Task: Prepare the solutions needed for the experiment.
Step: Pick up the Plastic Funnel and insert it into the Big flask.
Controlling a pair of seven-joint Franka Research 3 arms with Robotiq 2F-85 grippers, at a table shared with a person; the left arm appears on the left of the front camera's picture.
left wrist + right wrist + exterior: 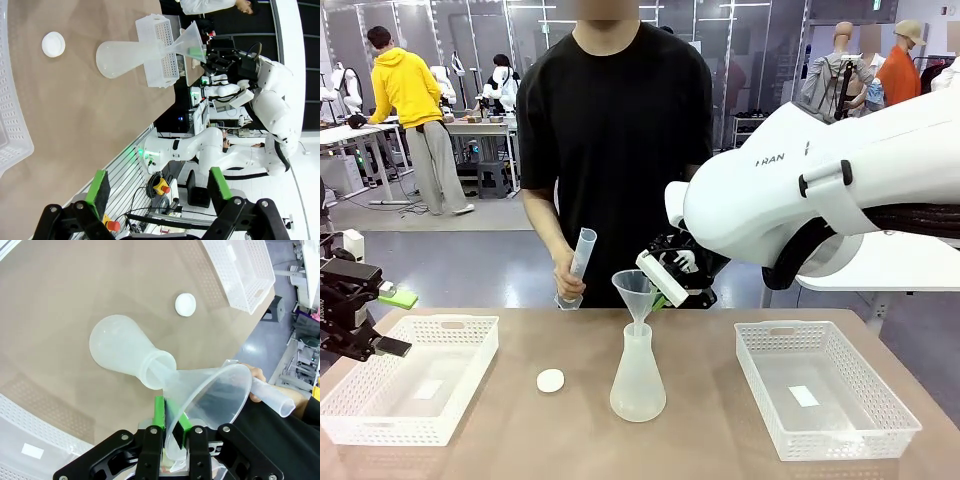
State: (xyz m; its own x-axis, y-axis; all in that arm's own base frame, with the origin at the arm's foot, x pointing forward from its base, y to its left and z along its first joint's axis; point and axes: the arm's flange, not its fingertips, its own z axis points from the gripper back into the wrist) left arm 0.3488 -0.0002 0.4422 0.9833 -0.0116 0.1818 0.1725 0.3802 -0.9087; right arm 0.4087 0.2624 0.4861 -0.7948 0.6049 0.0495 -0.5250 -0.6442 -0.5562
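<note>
While the funnel [636,288] is only partly down in the neck of the flask [638,385] at the near middle of the table [520,445], its rim is pinched by the right claw [666,283]. It should be held upright and steady, so that nothing is spilled once liquid is poured. Its spout is best lowered to rest inside the neck, neither lifted nor tilted. The left claw [159,189] is spread and idle by the left basket [410,385], and is best held clear. Farther off, a measuring tube [580,255] is gripped in the person's hand [567,280], just beside the funnel's mouth. The solutions are judged to be in that tube. Through its cloudy wall no tint can be told for certain, and the flask looks milky, with no level made out.
</note>
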